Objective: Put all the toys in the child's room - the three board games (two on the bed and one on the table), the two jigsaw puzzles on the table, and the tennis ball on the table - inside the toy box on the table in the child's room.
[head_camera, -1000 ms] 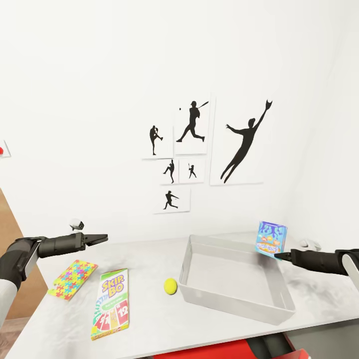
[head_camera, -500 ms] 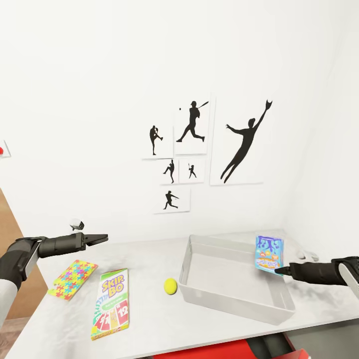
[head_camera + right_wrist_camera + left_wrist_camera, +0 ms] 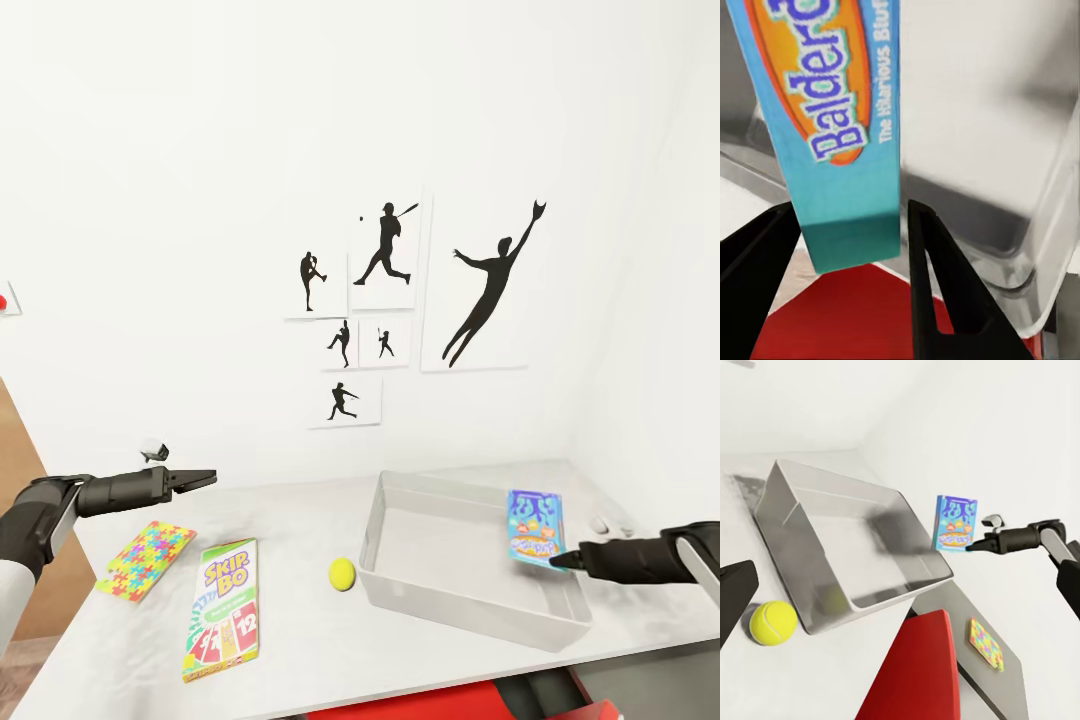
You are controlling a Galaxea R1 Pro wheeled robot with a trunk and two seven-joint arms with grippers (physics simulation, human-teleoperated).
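The right gripper (image 3: 556, 562) held the blue game (image 3: 535, 527) by its lower edge, the jaws pinched on the box with one finger (image 3: 945, 300) on each side. The box stood nearly upright over the right end of the bin (image 3: 470, 590), just inside its near-right wall. The bin sat on the table (image 3: 300, 640), with nothing seen in it.

To finish this step well, the box should be lowered and tipped toward flat inside the bin before the jaws part. Released upright, it would likely fall against the wall or tip out over the rim. The fingers should clear the rim on withdrawal.

The left gripper (image 3: 205, 479) hung above the table's far-left area with its jaws wide open and nothing between them. Below it lay the puzzle (image 3: 147, 559), and just right of that the Skip-Bo (image 3: 223, 607) box. The ball (image 3: 342, 573) rested just left of the bin, apart from its wall. These three awaited transfer.
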